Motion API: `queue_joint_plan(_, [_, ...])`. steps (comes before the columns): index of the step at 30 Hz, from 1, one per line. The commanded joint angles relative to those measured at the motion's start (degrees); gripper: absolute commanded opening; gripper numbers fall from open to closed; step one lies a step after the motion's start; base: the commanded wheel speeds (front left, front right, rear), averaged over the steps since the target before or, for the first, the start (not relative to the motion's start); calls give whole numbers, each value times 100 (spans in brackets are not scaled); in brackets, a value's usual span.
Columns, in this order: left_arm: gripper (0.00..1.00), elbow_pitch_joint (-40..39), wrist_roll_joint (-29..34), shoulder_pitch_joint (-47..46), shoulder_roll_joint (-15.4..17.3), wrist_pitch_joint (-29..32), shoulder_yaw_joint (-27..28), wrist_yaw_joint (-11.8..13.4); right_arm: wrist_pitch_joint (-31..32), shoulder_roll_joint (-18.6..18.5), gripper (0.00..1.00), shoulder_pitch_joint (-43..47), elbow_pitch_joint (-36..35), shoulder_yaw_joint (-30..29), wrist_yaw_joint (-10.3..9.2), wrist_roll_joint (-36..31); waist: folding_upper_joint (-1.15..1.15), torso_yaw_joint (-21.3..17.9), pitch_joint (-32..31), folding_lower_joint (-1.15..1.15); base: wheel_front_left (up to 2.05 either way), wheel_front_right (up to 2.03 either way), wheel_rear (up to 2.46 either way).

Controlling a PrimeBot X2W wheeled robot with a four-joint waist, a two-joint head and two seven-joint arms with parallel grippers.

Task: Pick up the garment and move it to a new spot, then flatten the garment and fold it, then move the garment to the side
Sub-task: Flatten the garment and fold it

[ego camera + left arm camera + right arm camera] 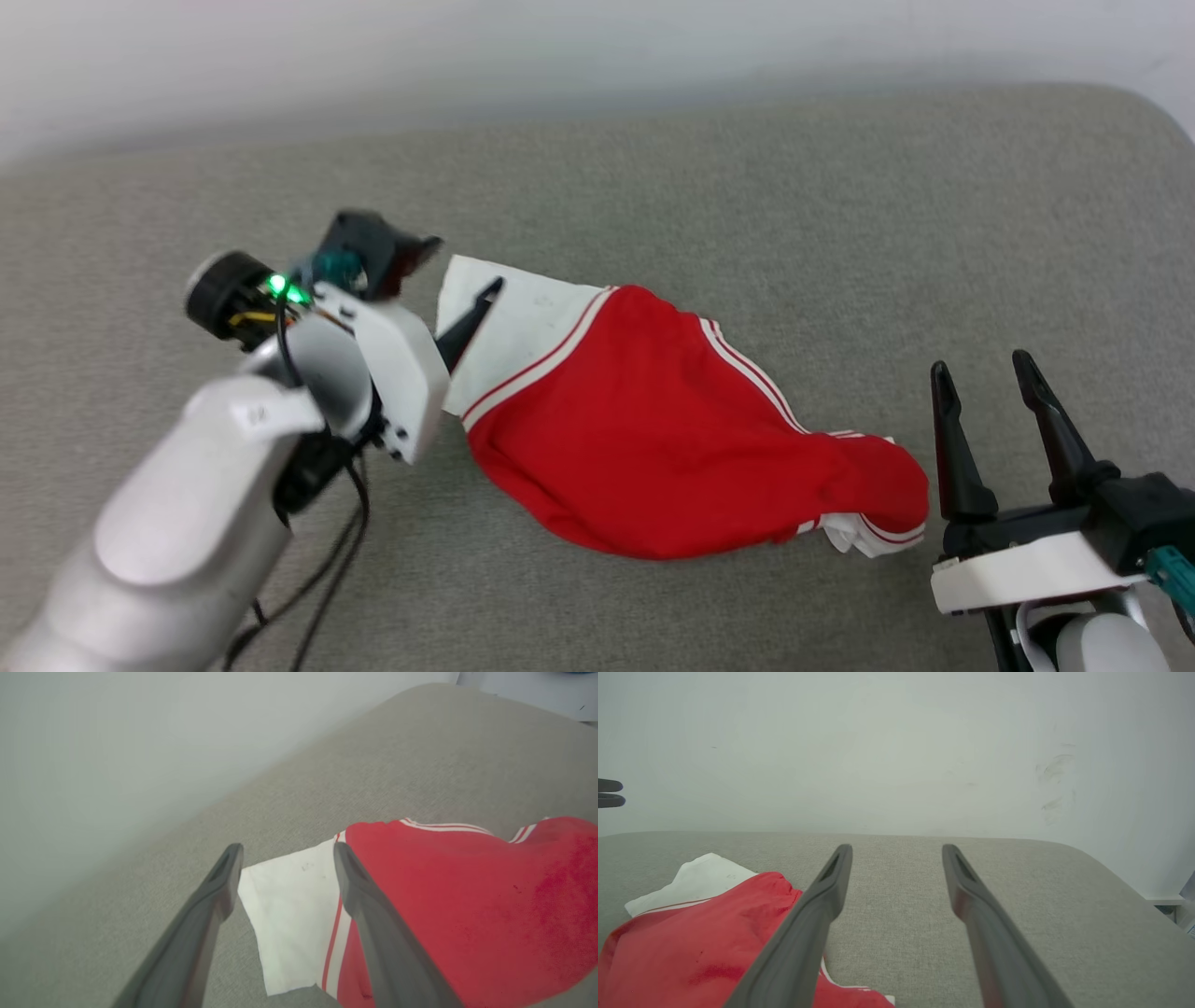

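Note:
The garment (653,411) lies crumpled on the grey cushion (794,205), its red body bunched and a white sleeve with red trim spread out at its upper left. My left gripper (464,264) hovers open over that sleeve. In the left wrist view the gripper (286,848) straddles the white sleeve of the garment (444,896), one finger off the sleeve's edge and the other at the red-white seam. My right gripper (980,364) stands open and empty just right of the garment's lower end. In the right wrist view the gripper (896,847) points past the garment (691,933) toward the wall.
The grey cushion (1017,905) has a rounded corner at the far right and a pale wall (560,56) right behind its back edge. Bare cushion stretches beyond and to the right of the garment. Black cables hang under my left forearm (317,569).

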Motion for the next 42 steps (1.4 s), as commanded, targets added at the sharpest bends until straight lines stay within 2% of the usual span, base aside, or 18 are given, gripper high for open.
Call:
queue_joint_plan(1, [100,119,-218,-271,132,342,-182,12,-12,12,100,-109,-33,-6,-6,43,0,-283,343,-1,0,0,0])
queue_joint_plan(7, [100,592,-1014,-1272,672,1685,-919,10,-12,13,100,-265,-59,1,-6,215,0,-599,740,-1,0,0,0])
queue_joint_plan(10, [100,852,-1221,-1649,868,2101,-1160,10,-12,12,100,-303,-74,34,-6,287,0,-718,899,-1,0,0,0])
queue_joint_plan(15, [100,1322,-1297,-2083,1025,2286,-1423,9,-12,12,100,-388,-89,96,-6,363,0,-847,1123,-1,0,0,0])
queue_joint_plan(28, [100,2167,-1519,-2413,945,2270,-1904,9,-12,13,100,-534,-187,113,-6,442,0,-949,1511,-1,0,0,0])
queue_joint_plan(29, [42,2213,-1578,-2364,940,2283,-1953,9,-12,13,100,-538,-189,103,-6,430,0,-940,1526,-1,0,0,0])
queue_joint_plan(30, [0,2239,-1646,-2316,939,2276,-2002,9,-12,12,100,-542,-188,93,-6,415,0,-925,1537,-1,0,0,0])
queue_joint_plan(32, [0,2297,-1749,-2278,967,2169,-2036,11,-12,12,100,-546,-186,68,-6,382,0,-876,1543,-1,0,0,0])
queue_joint_plan(33, [0,2426,-1821,-2300,951,1697,-1880,13,-12,13,100,-551,-167,43,-6,309,0,-763,1499,-1,0,0,0])
queue_joint_plan(38, [0,2727,-1853,-2324,885,765,-1603,63,-12,11,100,-534,-117,29,-6,193,0,-547,1295,-1,0,0,0])
queue_joint_plan(42, [0,3061,-1918,-2212,889,139,-1387,218,-12,11,100,-443,-61,29,-6,92,0,-362,1076,-1,0,0,0])
